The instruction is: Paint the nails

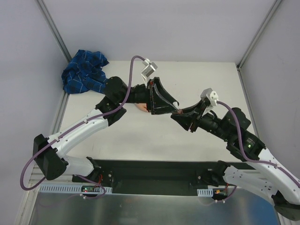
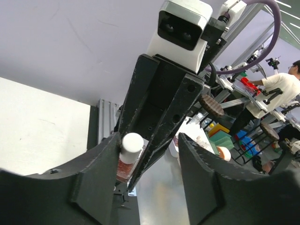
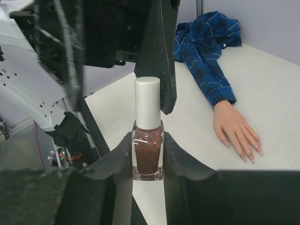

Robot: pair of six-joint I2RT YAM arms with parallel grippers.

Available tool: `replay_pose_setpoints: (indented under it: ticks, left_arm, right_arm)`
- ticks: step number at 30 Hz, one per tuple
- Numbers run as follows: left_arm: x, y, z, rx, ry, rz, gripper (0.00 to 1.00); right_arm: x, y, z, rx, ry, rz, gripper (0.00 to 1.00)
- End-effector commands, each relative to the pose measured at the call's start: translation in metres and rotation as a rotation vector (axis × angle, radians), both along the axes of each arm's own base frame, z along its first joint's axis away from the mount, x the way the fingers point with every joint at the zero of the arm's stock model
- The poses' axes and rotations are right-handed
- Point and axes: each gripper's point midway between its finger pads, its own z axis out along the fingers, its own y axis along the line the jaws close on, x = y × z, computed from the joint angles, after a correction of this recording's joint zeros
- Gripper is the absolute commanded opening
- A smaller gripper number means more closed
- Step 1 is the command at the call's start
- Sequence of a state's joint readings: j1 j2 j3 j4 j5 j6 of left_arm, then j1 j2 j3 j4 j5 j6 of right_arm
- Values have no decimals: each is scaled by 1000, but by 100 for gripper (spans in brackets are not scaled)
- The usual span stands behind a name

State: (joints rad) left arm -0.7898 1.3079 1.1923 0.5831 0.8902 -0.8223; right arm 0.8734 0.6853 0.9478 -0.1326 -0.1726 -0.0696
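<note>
Lying at the far left of the counter (image 1: 140, 140), a plaid sleeve (image 1: 84, 72) runs down to a pale hand (image 3: 234, 129), palm down, its nails (image 3: 251, 152) pointing toward the near right. The left end effector (image 2: 149, 150) hovers above the hand, jaws wide, and grips nothing. Between those jaws, close to one finger, stands the white cap (image 3: 147, 101) of an upright glittery bottle (image 3: 147, 157). To the right, the right end effector (image 3: 148, 140) is clamped on the bottle's glass body, holding it clear of the counter.
</note>
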Motion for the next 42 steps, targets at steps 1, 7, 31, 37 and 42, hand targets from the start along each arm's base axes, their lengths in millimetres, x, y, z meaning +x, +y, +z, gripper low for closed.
replay_pose_setpoints:
  ticks: [1,7,31,37,42]
  left_arm:
    - [-10,10,31,-85,-89,-33,46]
    - [-2,2,28,-47,-23,-13,13]
    - [89,-31,-37,397,119,796,38]
    - [68,1,-1,155,78,540,76]
    - [28,20,4,11,42,265,83]
  right_arm:
    - [-2,-4,37,112,-63,-2,0]
    - [5,-4,38,109,-62,-32,0]
    - [73,-1,0,-236,-217,-446,0]
    - [56,-12,-20,-173,-93,-282,0]
    - [21,-10,-22,-130,-47,-107,0]
